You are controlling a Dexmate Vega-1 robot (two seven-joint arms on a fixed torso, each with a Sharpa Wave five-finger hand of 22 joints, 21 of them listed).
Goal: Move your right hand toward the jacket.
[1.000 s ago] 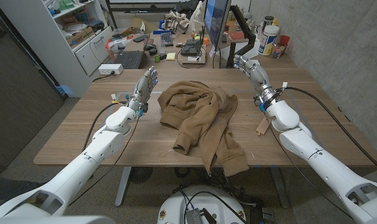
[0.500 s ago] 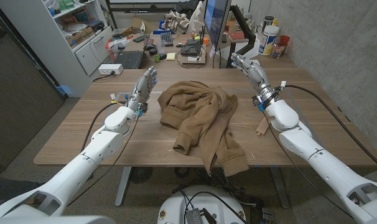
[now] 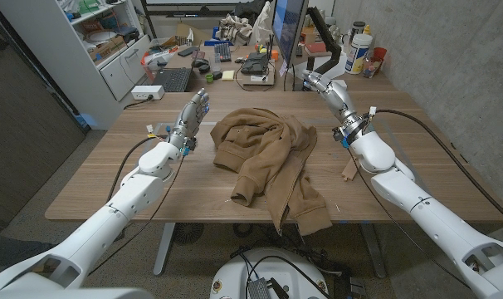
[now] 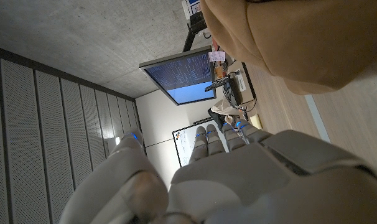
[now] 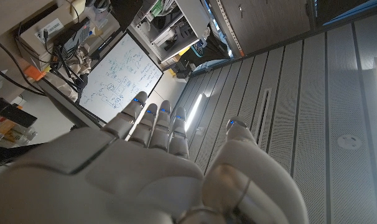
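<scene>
A brown jacket (image 3: 268, 162) lies crumpled in the middle of the wooden table (image 3: 102, 178), one sleeve trailing to the near edge. My right hand (image 3: 328, 90) is raised above the far right part of the table, fingers straight and apart, holding nothing, a short way right of the jacket's far edge. My left hand (image 3: 195, 115) stands left of the jacket with its fingers extended and nothing in it. A fold of the jacket (image 4: 282, 37) fills a corner of the left wrist view beyond my left hand (image 4: 226, 168). In the right wrist view my right hand (image 5: 157, 155) points at the room.
A small wooden piece (image 3: 349, 170) lies on the table by my right forearm. Behind the table a desk carries a monitor (image 3: 289, 29), a keyboard (image 3: 172, 80) and bottles (image 3: 359, 51). A white cabinet (image 3: 102, 50) stands at the far left.
My right hand has shifted leftward, toward the table's far middle and a little nearer the jacket. The left hand and the jacket have stayed in place.
</scene>
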